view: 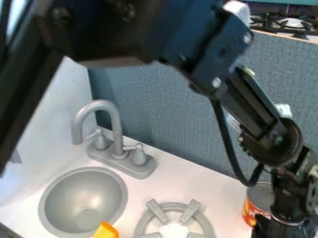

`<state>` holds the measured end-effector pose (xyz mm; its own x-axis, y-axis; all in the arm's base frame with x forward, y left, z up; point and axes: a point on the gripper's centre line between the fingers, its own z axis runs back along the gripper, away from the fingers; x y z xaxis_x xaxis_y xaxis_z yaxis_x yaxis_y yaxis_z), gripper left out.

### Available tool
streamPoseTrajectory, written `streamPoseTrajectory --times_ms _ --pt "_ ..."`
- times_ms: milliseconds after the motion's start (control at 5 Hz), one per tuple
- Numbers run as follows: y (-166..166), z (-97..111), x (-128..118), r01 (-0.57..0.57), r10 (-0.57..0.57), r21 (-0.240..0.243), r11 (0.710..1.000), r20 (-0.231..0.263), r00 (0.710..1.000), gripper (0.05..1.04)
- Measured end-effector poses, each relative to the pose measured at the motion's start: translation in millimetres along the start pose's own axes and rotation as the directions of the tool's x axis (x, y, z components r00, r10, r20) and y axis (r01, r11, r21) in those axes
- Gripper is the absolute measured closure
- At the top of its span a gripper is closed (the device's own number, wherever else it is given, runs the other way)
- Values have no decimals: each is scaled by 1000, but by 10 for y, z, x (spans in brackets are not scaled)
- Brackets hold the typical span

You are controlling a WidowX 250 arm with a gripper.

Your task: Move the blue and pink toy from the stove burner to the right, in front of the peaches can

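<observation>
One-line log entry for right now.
tool: lower right, by can | can: upright, right of burner | orange item: at sink rim

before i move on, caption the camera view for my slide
Black robot arm beside an orange-labelled can on a toy kitchen counter with grey sink, faucet and burner

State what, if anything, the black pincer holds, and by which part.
That cannot be told: the pincer is at lower right, near the cylindrical can with a red and orange label, any grip hidden.

readable text: none | on can (261,194) | orange-red label (251,212): marks not legible
</observation>
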<state>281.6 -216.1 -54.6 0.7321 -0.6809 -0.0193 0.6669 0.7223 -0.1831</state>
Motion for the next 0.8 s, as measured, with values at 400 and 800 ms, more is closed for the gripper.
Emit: streamPoseTrajectory --times_ms 400,800 --pt "6 385 -300 -110 107 77 991 51 993 76" --pt "250 614 -1150 -358 363 201 912 12 932 76"
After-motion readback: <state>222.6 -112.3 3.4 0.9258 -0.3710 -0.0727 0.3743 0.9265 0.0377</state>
